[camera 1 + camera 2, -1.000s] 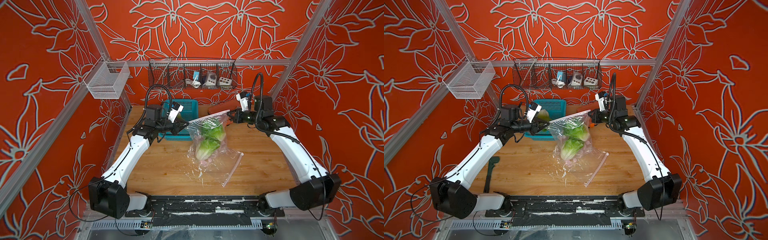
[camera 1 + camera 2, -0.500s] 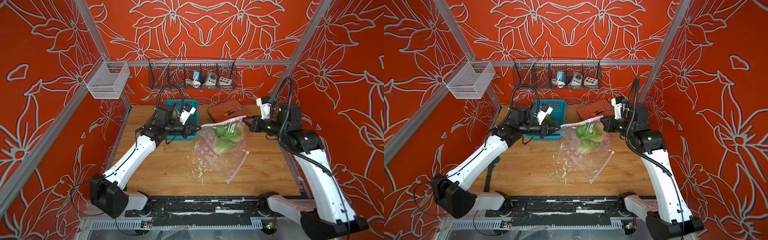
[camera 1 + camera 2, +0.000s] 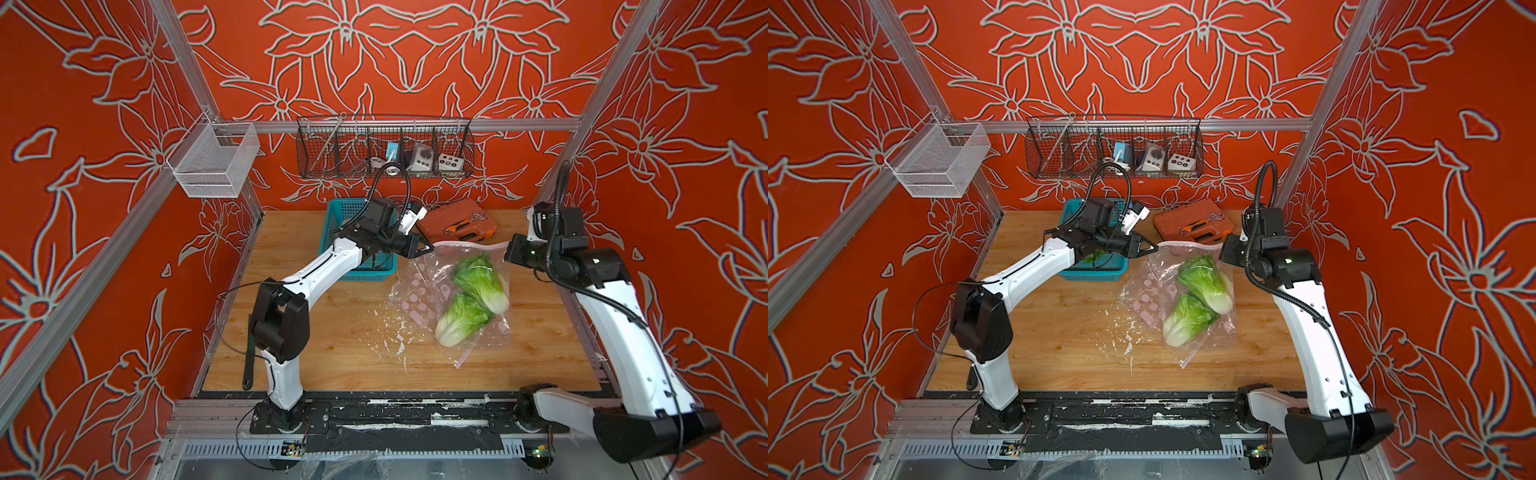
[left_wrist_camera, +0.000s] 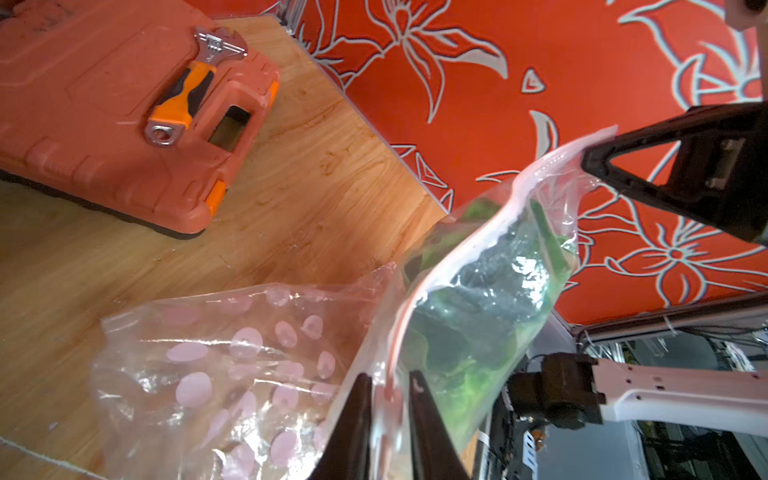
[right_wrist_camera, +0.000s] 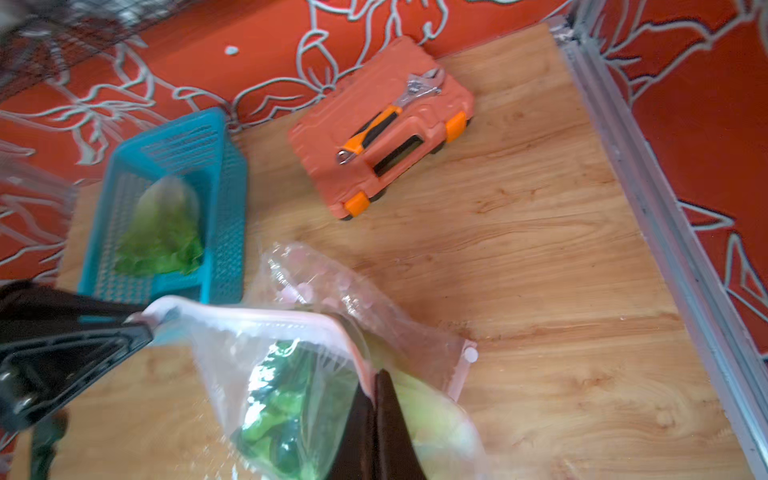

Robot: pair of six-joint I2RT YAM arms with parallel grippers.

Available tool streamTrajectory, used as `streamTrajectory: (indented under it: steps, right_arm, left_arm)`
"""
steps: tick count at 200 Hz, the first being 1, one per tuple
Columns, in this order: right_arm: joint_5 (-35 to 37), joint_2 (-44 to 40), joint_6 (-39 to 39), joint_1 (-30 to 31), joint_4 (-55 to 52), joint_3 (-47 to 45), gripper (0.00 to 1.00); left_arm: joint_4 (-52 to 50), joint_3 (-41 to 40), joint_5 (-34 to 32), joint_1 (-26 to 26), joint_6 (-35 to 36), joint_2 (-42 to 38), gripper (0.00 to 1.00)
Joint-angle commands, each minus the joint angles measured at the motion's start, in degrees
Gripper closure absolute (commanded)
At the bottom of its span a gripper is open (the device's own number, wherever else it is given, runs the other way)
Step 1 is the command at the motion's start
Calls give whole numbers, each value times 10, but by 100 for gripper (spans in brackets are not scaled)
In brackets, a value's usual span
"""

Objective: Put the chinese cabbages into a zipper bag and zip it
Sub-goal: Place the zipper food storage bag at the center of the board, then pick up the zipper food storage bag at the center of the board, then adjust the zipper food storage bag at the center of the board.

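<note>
Risks the clear pink-rimmed zipper bag (image 3: 457, 257) sagging and spilling its two leafy green chinese cabbages (image 3: 482, 286), a third head (image 5: 162, 232) lying in the teal plastic basket (image 5: 228, 208), with left jaws parted astride the rim, right jaws pinching it.

Bare tabletop (image 3: 332, 353) near front, teal basket (image 3: 374, 272) and toolbox (image 3: 440, 216) (wrench (image 3: 467, 223) atop) crowding back.

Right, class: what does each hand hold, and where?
The right hand pinches the zipper bag by one end of its pink zip strip. The left hand has the other end between parted jaws; a grip there cannot be told.
</note>
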Motion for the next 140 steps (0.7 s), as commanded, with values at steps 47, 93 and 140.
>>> streamTrajectory:
  steps: [47, 93, 140]
  right_arm:
    - [107, 40, -58, 63, -33, 43, 58]
    - [-37, 34, 13, 189, 41, -112, 52]
    - [-130, 121, 71, 198, 163, -140, 52]
  left_arm:
    - [-78, -45, -163, 17, 46, -71, 53]
    - [39, -293, -240, 6, -14, -206, 45]
    - [204, -428, -311, -29, -52, -209, 38]
